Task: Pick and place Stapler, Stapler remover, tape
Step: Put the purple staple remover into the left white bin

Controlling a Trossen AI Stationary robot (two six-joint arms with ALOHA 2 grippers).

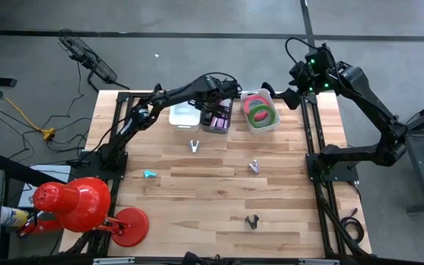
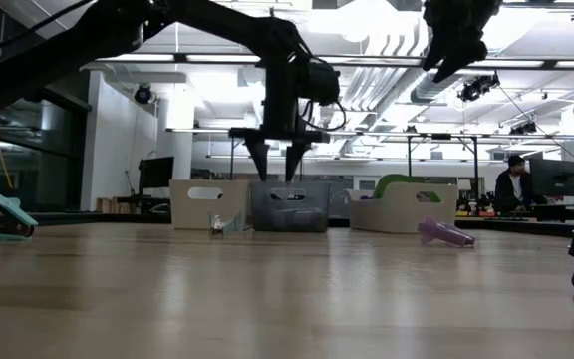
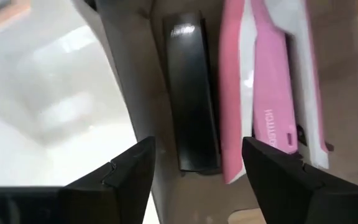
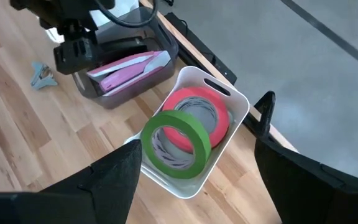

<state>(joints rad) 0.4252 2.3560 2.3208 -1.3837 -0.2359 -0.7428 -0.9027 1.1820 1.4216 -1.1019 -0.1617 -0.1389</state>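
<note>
My left gripper [image 1: 219,104] [image 2: 275,160] [image 3: 197,149] hangs open, fingers pointing down, over the grey bin [image 1: 227,126] at the table's far edge. A black stapler [image 3: 191,93] and pink staplers [image 3: 272,81] lie flat in that bin, untouched. Green and pink-red tape rolls [image 4: 176,143] [image 1: 260,110] lie stacked in the white bin [image 4: 229,93] to the right of it. My right gripper [image 1: 291,97] [image 4: 201,121] [image 2: 451,50] hovers open, high beside that bin. Staple removers lie on the table: silver [image 1: 194,146], purple [image 1: 254,167], teal [image 1: 150,174], black [image 1: 252,221].
An empty white bin [image 1: 185,115] stands left of the grey one. A red lamp [image 1: 79,206] sits at the table's near left corner. Bare wood lies between the scattered removers. A person [image 2: 514,184] is in the room behind the table.
</note>
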